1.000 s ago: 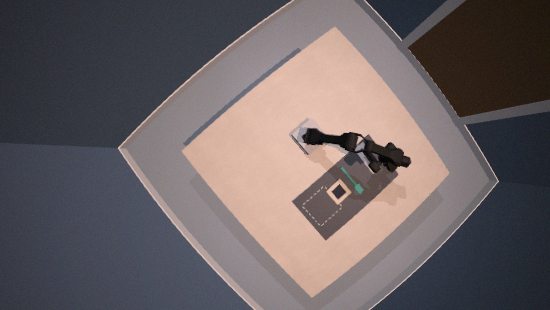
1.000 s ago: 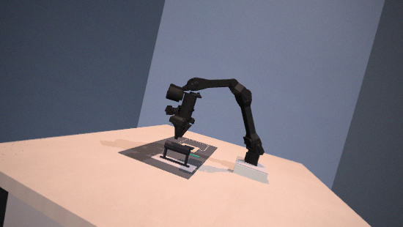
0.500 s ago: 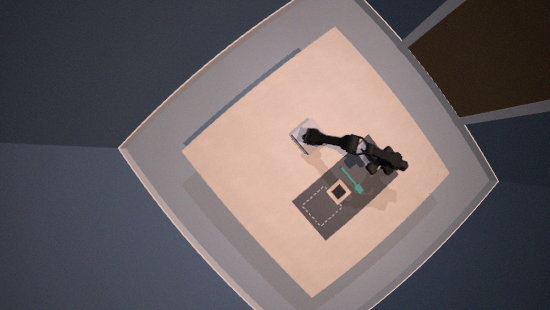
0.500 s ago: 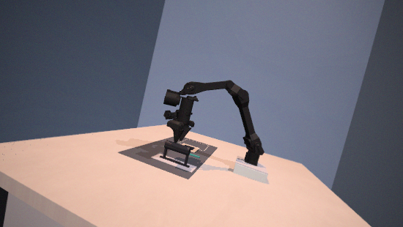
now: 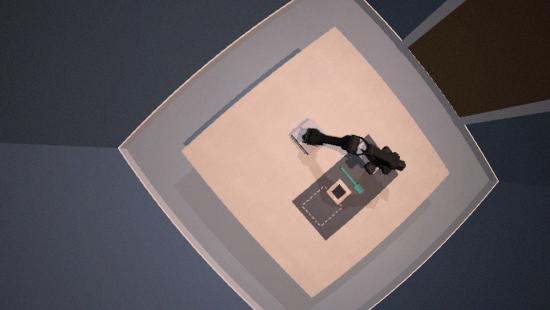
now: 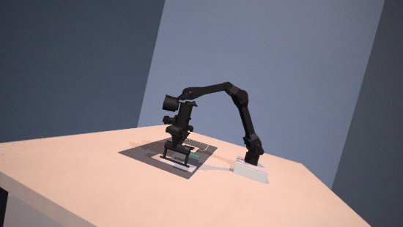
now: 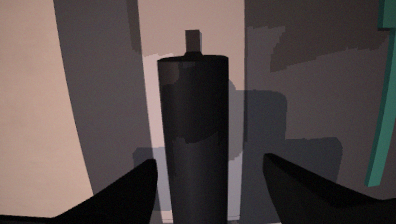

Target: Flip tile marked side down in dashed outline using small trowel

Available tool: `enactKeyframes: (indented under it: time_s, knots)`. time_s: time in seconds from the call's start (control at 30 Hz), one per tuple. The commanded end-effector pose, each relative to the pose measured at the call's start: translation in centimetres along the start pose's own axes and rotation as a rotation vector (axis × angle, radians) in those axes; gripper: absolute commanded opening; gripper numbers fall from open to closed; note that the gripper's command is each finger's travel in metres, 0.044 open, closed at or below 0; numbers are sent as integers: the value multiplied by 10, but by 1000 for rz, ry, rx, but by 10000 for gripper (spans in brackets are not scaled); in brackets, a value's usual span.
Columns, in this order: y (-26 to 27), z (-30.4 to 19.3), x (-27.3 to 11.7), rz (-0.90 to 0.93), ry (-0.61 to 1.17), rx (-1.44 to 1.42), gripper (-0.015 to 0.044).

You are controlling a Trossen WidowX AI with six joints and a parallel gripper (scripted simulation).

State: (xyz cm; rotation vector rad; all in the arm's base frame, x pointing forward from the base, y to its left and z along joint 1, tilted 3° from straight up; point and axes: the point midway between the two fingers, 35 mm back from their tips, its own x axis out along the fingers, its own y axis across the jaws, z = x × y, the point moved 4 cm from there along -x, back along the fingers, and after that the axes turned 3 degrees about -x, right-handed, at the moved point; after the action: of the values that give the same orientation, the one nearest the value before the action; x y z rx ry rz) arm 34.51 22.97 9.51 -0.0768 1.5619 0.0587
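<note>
Tabletop carries the dark mat. Tile lies just right of lower center in top view, beside the dashed outline. Jaws open, astride the black handle.

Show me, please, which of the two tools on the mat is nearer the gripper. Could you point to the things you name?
The black-handled tool (image 6: 177, 148) (image 7: 195, 120): its raised handle is just below the open gripper (image 5: 382, 159) (image 6: 178, 143) (image 7: 210, 164); the green tool (image 5: 350, 178) (image 6: 195, 155) (image 7: 384, 120) lies off to one side.

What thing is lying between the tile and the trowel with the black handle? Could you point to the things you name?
A green tool (image 5: 350, 178) (image 6: 194, 155) (image 7: 384, 125) lies on the mat (image 5: 326, 231) (image 6: 133, 151) (image 7: 75, 100) between tile (image 5: 339, 192) (image 6: 196, 149) and trowel (image 5: 362, 145) (image 6: 177, 147) (image 7: 192, 110); the top view shows this.
</note>
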Motion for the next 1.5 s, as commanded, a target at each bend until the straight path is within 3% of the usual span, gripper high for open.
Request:
enactKeyframes:
  time_s: [0.0,0.8,1.07,1.47]
  knots:
    - [0,0,6,5,2,3,270]
    - [0,0,8,5,2,3,130]
    - [0,0,8,5,2,-17,130]
    - [0,0,8,5,1,-372,130]
